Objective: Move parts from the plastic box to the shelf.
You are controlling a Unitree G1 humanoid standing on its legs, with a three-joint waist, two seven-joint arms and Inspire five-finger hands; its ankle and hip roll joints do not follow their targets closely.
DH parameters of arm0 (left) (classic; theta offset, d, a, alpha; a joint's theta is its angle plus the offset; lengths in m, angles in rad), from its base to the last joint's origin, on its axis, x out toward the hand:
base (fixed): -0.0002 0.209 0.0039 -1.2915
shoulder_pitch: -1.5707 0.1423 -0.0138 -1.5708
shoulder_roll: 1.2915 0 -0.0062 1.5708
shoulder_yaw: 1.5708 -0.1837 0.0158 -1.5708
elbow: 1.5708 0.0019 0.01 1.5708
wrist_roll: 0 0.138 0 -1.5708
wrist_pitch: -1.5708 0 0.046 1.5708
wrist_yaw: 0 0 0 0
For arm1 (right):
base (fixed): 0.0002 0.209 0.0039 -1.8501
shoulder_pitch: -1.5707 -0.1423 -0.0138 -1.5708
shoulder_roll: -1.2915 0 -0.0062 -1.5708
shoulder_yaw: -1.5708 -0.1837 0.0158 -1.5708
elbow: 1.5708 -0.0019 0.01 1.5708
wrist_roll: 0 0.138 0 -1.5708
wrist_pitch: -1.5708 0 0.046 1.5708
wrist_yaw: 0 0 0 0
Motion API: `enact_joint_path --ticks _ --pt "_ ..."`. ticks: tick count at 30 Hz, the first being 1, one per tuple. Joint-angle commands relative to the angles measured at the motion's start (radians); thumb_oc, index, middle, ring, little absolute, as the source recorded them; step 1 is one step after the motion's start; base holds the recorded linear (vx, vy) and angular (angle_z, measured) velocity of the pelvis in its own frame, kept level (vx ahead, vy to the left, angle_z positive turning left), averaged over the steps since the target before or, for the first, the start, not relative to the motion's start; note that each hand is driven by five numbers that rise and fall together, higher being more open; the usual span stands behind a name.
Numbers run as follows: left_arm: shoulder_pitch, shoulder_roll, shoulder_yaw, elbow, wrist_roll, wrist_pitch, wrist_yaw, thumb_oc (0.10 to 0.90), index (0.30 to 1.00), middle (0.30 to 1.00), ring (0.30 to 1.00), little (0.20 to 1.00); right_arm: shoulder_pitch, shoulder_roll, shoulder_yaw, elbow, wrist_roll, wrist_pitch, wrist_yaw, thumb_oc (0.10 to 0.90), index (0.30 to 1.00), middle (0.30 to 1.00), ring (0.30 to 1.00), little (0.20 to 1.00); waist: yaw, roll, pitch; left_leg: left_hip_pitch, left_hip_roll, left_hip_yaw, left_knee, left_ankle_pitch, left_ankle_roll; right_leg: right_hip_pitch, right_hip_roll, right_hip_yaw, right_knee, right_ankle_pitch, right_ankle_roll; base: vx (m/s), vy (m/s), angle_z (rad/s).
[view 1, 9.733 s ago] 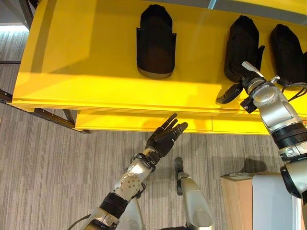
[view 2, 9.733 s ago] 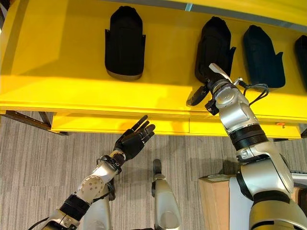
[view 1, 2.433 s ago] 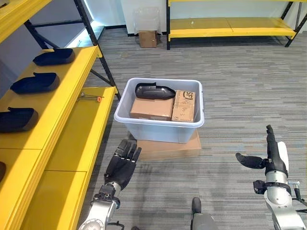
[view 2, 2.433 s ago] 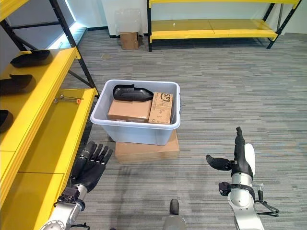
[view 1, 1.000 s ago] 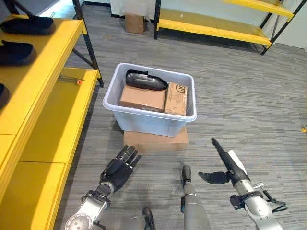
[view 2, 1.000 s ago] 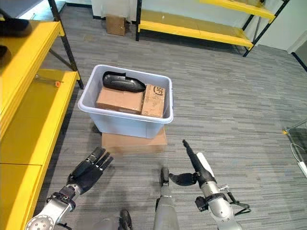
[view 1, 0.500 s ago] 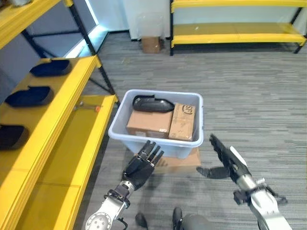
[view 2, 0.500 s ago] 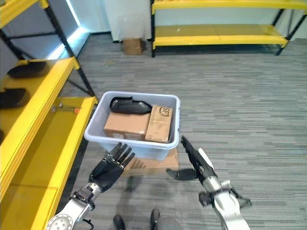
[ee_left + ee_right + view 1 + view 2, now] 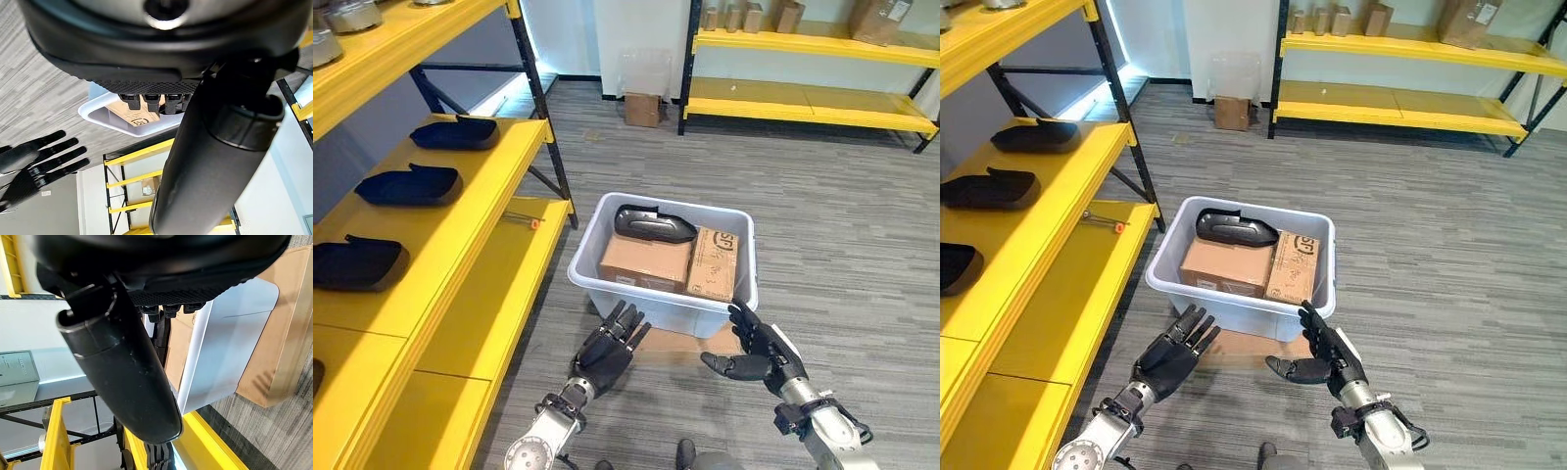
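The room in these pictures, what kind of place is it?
Probably a warehouse or parts storeroom: yellow shelf racks holding dark moulded parts, a plastic box of cartons on the carpeted floor, and more boxes on the far shelving.

We see a pale grey plastic box (image 9: 658, 302) holding a glossy black part (image 9: 652, 223) and two plain brown cardboard boxes (image 9: 644, 262), one with black print. Under it lies a flat brown cardboard box (image 9: 1246, 348). At the left of the frame, the shelf (image 9: 431, 264) is bright yellow with black uprights and carries dark navy-black parts (image 9: 409, 184). The floor (image 9: 842, 225) is grey carpet with fine stripes. Both our left hand (image 9: 605, 351) and right hand (image 9: 759, 352) are matt black.
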Motion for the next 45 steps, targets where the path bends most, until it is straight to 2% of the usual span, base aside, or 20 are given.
enact_joint_path --ticks 1,9,11,13,14,16,18,19,21,23,26,30,32,36,41,42,44,45 --pt "-0.074 -0.035 0.022 -0.080 -0.039 -0.022 -0.042 0.900 1.000 1.000 1.000 1.000 -0.096 -0.014 -0.032 -0.073 0.011 -0.091 -0.010 0.900 1.000 1.000 1.000 1.000 0.003 -0.013 -0.067 -0.025 -0.023 -0.063 -0.008 -0.008 0.014 -0.028 -0.057 0.052 0.068 -0.020 0.082 0.07 0.035 -0.08" --pt "-0.056 -0.025 0.047 -0.068 -0.030 -0.026 -0.056 0.900 1.000 1.000 1.000 1.000 -0.116 -0.030 -0.038 -0.079 -0.034 -0.102 -0.029 0.900 1.000 1.000 1.000 1.000 0.003 -0.013 -0.071 -0.010 -0.041 -0.044 0.002 -0.030 0.032 -0.012 -0.066 0.059 0.080 -0.028 0.087 0.06 0.112 -0.07" --pt "-0.059 -0.016 0.051 -0.062 -0.016 -0.021 -0.079 0.900 1.000 1.000 1.000 1.000 -0.132 -0.030 -0.041 -0.089 -0.044 -0.103 -0.036 0.900 1.000 1.000 1.000 1.000 0.007 -0.011 -0.068 -0.019 -0.054 -0.051 0.019 -0.043 0.052 -0.023 -0.067 0.070 0.137 -0.054 0.086 0.04 0.239 -0.03" --pt "-0.068 -0.004 0.048 -0.052 0.025 -0.023 -0.095 0.900 1.000 1.000 1.000 1.000 -0.144 -0.027 -0.048 -0.089 -0.039 -0.112 -0.044 0.900 1.000 1.000 1.000 1.000 0.007 -0.011 -0.060 -0.029 -0.067 -0.060 0.039 -0.058 0.075 -0.049 -0.070 0.077 0.216 -0.059 0.088 0.00 0.233 -0.03" --pt "-0.071 0.002 0.045 -0.044 0.012 0.002 -0.095 0.900 1.000 1.000 1.000 1.000 -0.149 -0.025 -0.053 -0.090 -0.040 -0.118 -0.051 0.900 1.000 1.000 1.000 1.000 0.006 -0.010 -0.052 -0.034 -0.078 -0.066 0.048 -0.067 0.091 -0.070 -0.074 0.080 0.274 -0.055 0.091 -0.03 0.304 0.05" --pt "-0.077 0.009 0.022 -0.013 0.029 0.036 -0.114 0.900 1.000 1.000 1.000 1.000 -0.150 -0.024 -0.073 -0.104 -0.050 -0.126 -0.070 0.900 1.000 1.000 1.000 1.000 0.001 0.004 -0.022 -0.052 -0.103 -0.087 0.074 -0.090 0.137 -0.196 -0.110 0.091 0.567 0.010 0.096 -0.05 0.409 0.14" --pt "-0.059 0.010 0.012 -0.005 0.049 0.034 -0.143 0.900 1.000 1.000 1.000 1.000 -0.141 -0.023 -0.092 -0.102 -0.051 -0.131 -0.091 0.900 1.000 1.000 1.000 1.000 0.000 0.005 0.002 -0.032 -0.112 -0.093 0.077 -0.103 0.143 -0.262 -0.131 0.085 0.705 0.039 0.105 0.02 0.239 0.21" --pt "-0.056 0.012 0.009 -0.007 0.044 0.032 -0.145 0.900 1.000 1.000 1.000 1.000 -0.143 -0.023 -0.095 -0.101 -0.050 -0.129 -0.090 0.900 1.000 1.000 1.000 1.000 0.000 0.005 0.005 -0.028 -0.112 -0.092 0.077 -0.104 0.143 -0.271 -0.131 0.086 0.712 0.045 0.107 0.07 0.118 0.00" --pt "-0.054 0.015 -0.007 -0.009 0.015 0.035 -0.148 0.900 1.000 1.000 1.000 1.000 -0.150 -0.038 -0.109 -0.088 -0.068 -0.127 -0.092 0.900 1.000 1.000 1.000 1.000 -0.023 0.000 0.019 0.000 -0.116 -0.103 0.063 -0.113 0.127 -0.307 -0.090 0.108 0.627 0.063 0.119 0.11 -0.018 -0.04" --pt "-0.063 0.019 -0.019 -0.004 0.011 0.042 -0.153 0.900 1.000 1.000 1.000 1.000 -0.157 -0.049 -0.120 -0.097 -0.056 -0.115 -0.088 0.900 1.000 1.000 1.000 1.000 -0.040 -0.012 0.018 0.012 -0.126 -0.122 0.056 -0.117 0.113 -0.304 -0.066 0.130 0.433 0.088 0.126 0.15 -0.158 0.06" --pt "-0.087 0.015 -0.022 0.006 0.045 0.060 -0.172 0.900 1.000 1.000 1.000 1.000 -0.184 -0.047 -0.122 -0.089 -0.052 -0.103 -0.099 0.900 1.000 1.000 1.000 1.000 -0.041 -0.037 0.021 0.039 -0.133 -0.148 0.051 -0.144 0.097 -0.311 -0.100 0.157 0.189 0.188 0.162 0.18 -0.250 0.77" --pt "-0.062 0.012 -0.033 0.002 0.064 0.055 -0.187 0.900 1.000 1.000 1.000 1.000 -0.203 -0.045 -0.131 -0.070 -0.040 -0.088 -0.097 0.900 1.000 1.000 1.000 1.000 -0.026 -0.040 0.034 0.084 -0.103 -0.151 0.052 -0.167 0.075 -0.304 -0.129 0.147 0.052 0.227 0.187 0.20 -0.289 0.12" --pt "-0.036 0.009 -0.042 -0.012 0.082 0.047 -0.188 0.900 1.000 1.000 1.000 1.000 -0.203 -0.040 -0.118 -0.081 -0.038 -0.075 -0.101 0.900 1.000 1.000 1.000 1.000 -0.015 -0.048 0.032 0.102 -0.096 -0.133 0.047 -0.174 0.067 -0.286 -0.136 0.108 0.017 0.241 0.195 0.23 -0.331 0.18" --pt "-0.021 0.000 -0.043 -0.012 0.073 0.038 -0.172 0.900 1.000 1.000 1.000 1.000 -0.179 -0.044 -0.113 -0.107 -0.037 -0.051 -0.098 0.900 1.000 1.000 1.000 1.000 -0.025 -0.049 0.008 0.111 -0.092 -0.135 0.049 -0.180 0.062 -0.253 -0.136 0.117 0.010 0.222 0.189 0.20 -0.272 0.04" --pt "0.005 -0.014 -0.022 -0.026 0.056 0.037 -0.176 0.900 1.000 1.000 1.000 1.000 -0.155 -0.032 -0.094 -0.095 -0.055 -0.033 -0.118 0.900 1.000 1.000 1.000 1.000 -0.041 -0.025 -0.022 0.149 -0.024 -0.072 0.004 -0.150 0.019 -0.226 -0.119 0.089 0.049 0.143 0.151 0.16 -0.259 0.24" --pt "-0.006 -0.007 -0.019 -0.054 0.047 0.021 -0.149 0.900 1.000 1.000 1.000 1.000 -0.170 -0.037 -0.090 -0.098 -0.071 -0.010 -0.178 0.900 1.000 1.000 1.000 1.000 -0.050 -0.011 -0.012 0.118 0.020 -0.035 0.011 -0.130 -0.001 -0.245 -0.101 0.071 0.100 0.087 0.117 0.00 -0.294 -0.32" --pt "-0.029 -0.017 -0.013 -0.079 0.028 0.006 -0.112 0.900 1.000 1.000 1.000 1.000 -0.172 -0.045 -0.115 -0.094 -0.087 0.023 -0.307 0.900 1.000 1.000 1.000 1.000 -0.073 0.008 0.007 0.098 0.055 -0.002 0.022 -0.094 -0.020 -0.271 -0.088 0.072 0.132 0.067 0.094 -0.02 -0.181 -0.55" --pt "-0.025 -0.022 -0.010 -0.093 0.025 0.005 -0.099 0.900 1.000 1.000 1.000 1.000 -0.164 -0.043 -0.128 -0.096 -0.092 0.027 -0.331 0.900 1.000 1.000 1.000 1.000 -0.080 0.013 0.009 0.098 0.061 0.008 0.021 -0.083 -0.025 -0.273 -0.087 0.073 0.129 0.067 0.092 0.03 -0.054 -0.22"
